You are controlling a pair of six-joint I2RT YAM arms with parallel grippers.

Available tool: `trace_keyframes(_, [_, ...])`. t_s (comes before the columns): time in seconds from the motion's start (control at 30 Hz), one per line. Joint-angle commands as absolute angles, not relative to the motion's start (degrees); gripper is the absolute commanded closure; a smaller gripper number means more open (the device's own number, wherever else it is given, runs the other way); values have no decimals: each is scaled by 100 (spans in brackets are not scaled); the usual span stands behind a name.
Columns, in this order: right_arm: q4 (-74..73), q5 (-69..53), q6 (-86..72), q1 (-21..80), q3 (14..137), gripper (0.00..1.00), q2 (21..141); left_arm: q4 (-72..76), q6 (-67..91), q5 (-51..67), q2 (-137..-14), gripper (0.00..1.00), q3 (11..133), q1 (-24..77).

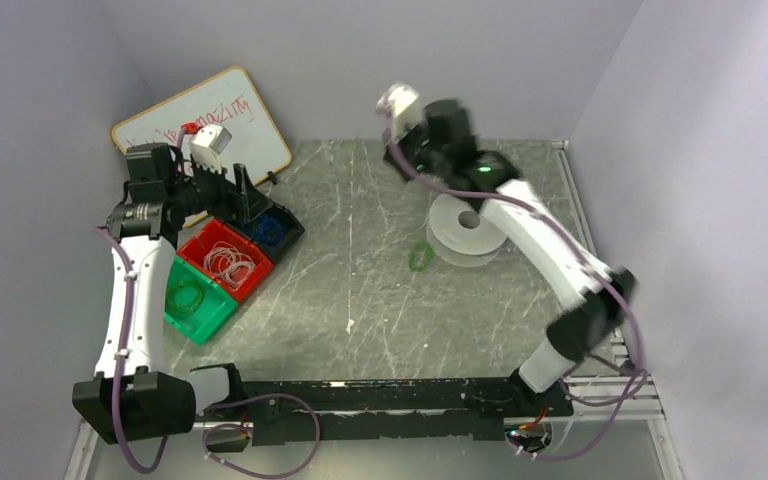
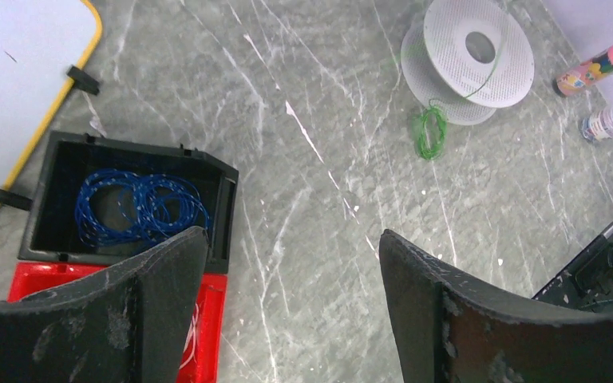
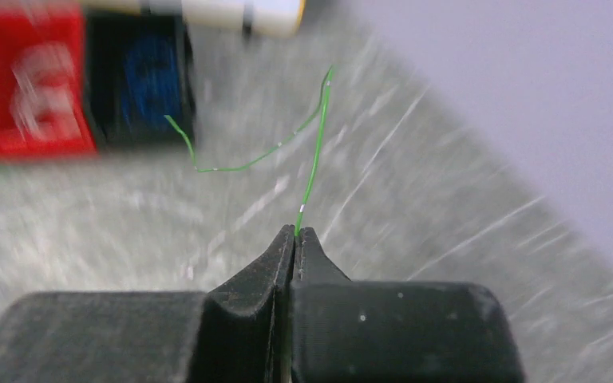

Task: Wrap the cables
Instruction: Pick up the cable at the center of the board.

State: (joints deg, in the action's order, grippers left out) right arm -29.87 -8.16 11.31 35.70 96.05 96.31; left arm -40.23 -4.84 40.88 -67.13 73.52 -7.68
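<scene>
Cables (image 1: 419, 257) in the top cam: a small green coil lying on the grey marbled table (image 1: 360, 310), just beside the near-left edge of the white spool (image 1: 465, 235). Far side of the table, the right gripper (image 1: 401, 103) is up high and blurry, so I can't tell its jaws from here. Over on the left, the left gripper (image 1: 248, 192) hangs above the black bin (image 1: 278, 232) w/ blue wire in it, next to the red bin (image 1: 222, 262) and green bin (image 1: 192, 302). Whiteboard (image 1: 205, 115) leans on the wall behind. Left wrist cam: left gripper (image 2: 291, 247) fingers wide apart, nothing btwn them. Green coil (image 2: 429, 132) sits right at the spool's rim, and a fine strand runs up across the spool face. Pink marker (image 2: 607, 60) at the far right. Right wrist cam: bg is all smeared, but the right gripper (image 3: 297, 233) tips are pressed together, pinching one green strand (image 3: 317, 152) that pokes out of the tips and kinks off to the left.
</scene>
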Motion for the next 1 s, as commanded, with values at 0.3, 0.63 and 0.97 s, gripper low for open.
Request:
trace_keyframes(0.3, [-2755,-1143,379,3125,10465,100,7479,-3424,-78,5630,-7387,13,8386,-746])
trace_keyframes(0.63, [-2817,-1590,164,3094,10663,100,7905,-3569,-603,5483,-7157,6,8851,859])
trace_keyframes(0.97, [-2743,-1730,43,3090,10584,100,8072,-3434,-356,4744,-7378,6,9416,1580])
